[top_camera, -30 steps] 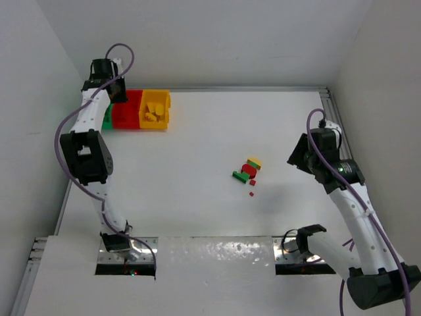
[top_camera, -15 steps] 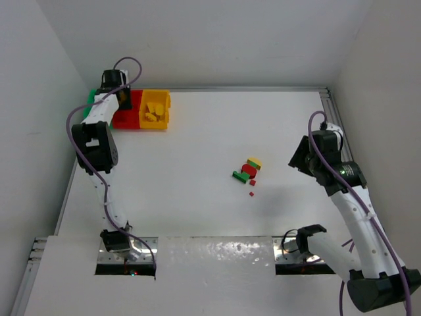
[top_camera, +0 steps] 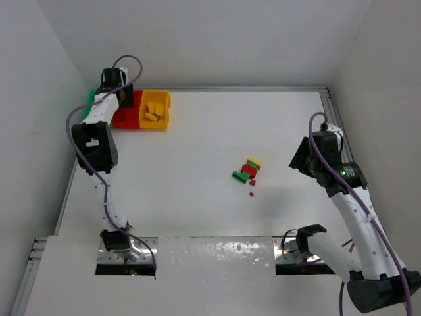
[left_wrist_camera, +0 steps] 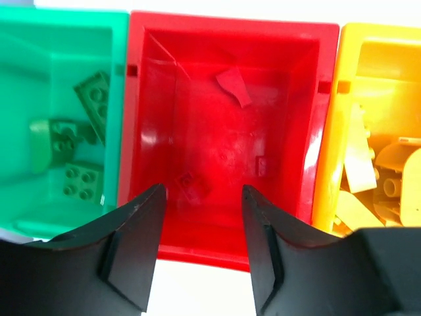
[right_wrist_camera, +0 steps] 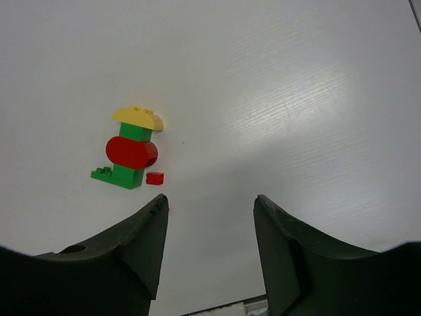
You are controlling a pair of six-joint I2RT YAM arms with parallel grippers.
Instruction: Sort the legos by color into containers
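Legos (right_wrist_camera: pixel 131 153) clustered near R end effector (right_wrist_camera: pixel 209 201), released & empty; L end effector (left_wrist_camera: pixel 202 197) released over red bin (left_wrist_camera: pixel 230 21).

A white table (top_camera: pixel 191 197) was observed, matte and evenly lit. It was enclosed by 3 white walls: a back wall (top_camera: pixel 217 39), a left wall (top_camera: pixel 29 131) and a right wall (top_camera: pixel 388 72). A metal rail (top_camera: pixel 250 88) was noted along the far edge. A white panel (top_camera: pixel 217 276) was recorded across the near edge, with 2 rectangular cut-outs.
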